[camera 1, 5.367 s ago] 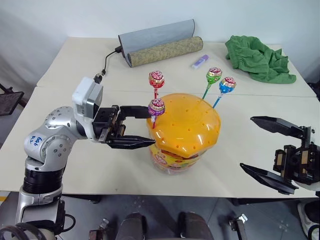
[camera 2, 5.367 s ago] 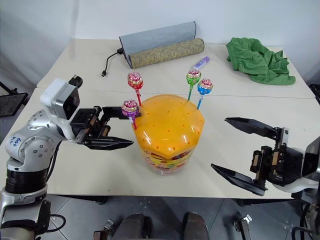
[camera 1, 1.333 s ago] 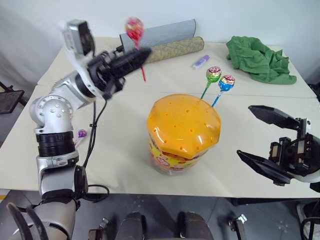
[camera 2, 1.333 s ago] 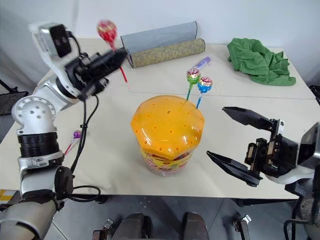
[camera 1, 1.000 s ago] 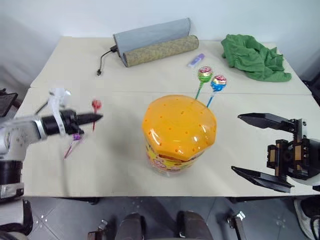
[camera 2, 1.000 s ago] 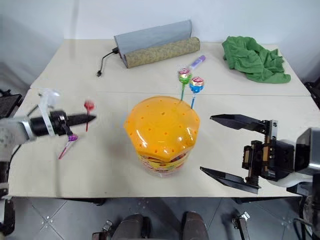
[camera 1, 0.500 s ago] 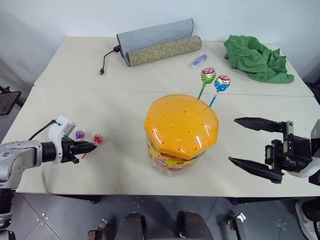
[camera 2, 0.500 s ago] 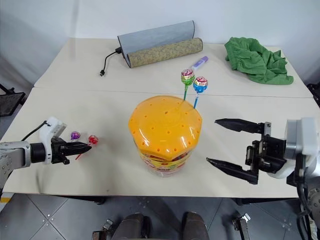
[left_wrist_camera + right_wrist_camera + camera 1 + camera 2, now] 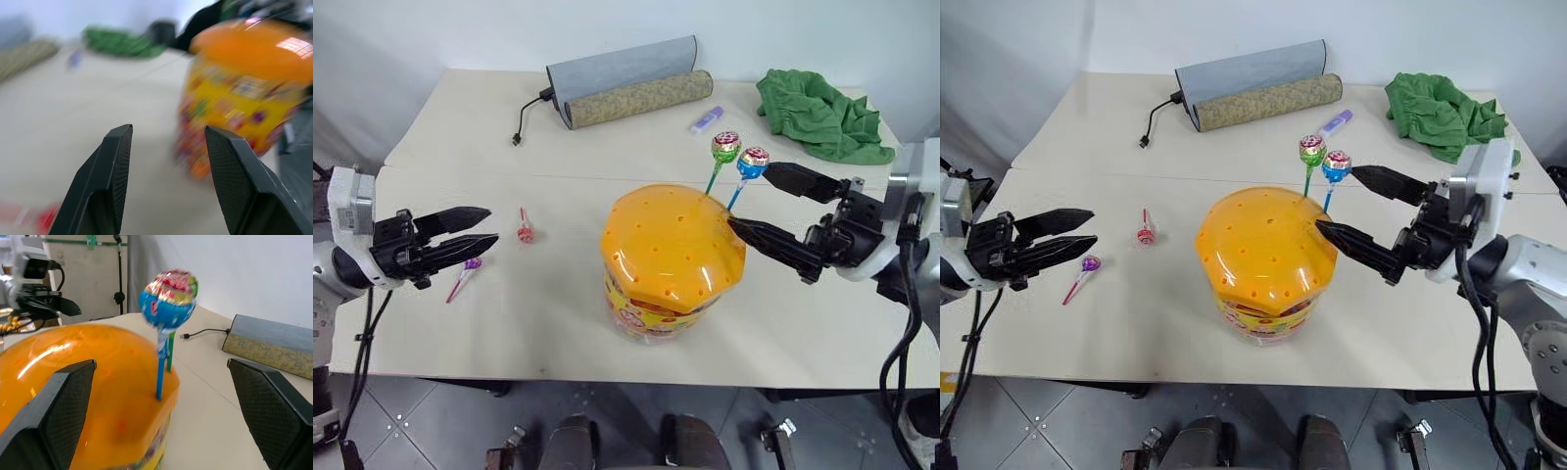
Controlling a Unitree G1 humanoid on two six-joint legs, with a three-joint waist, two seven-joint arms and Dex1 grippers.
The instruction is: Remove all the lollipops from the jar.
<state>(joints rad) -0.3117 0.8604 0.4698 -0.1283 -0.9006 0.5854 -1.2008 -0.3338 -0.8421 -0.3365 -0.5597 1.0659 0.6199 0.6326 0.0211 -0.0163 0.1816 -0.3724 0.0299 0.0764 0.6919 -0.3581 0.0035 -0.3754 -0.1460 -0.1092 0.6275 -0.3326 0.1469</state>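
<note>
Our right jaws [image 9: 1359, 209] stand wide and empty, one finger either side of the blue-wrapped round lollipop on its thin blue stick [image 9: 1336, 166], which stands in the holed orange domed lid of the large clear plastic jar with the candy label [image 9: 1266, 257] at about 1 o'clock on the dome. Just beside it, toward 12 o'clock, rises the green-wrapped lollipop on a green stick [image 9: 1311, 150], so we should close low on the blue stick alone, clear of its neighbour, then draw straight up along the stick so the jar does not tip. Our left jaws [image 9: 1079, 227] hang partly open and empty at 9 o'clock from the jar, above the pale bench [image 9: 1165, 323], where the red-wrapped lollipop [image 9: 1145, 234] and the purple-wrapped lollipop [image 9: 1089, 264] already lie.
</note>
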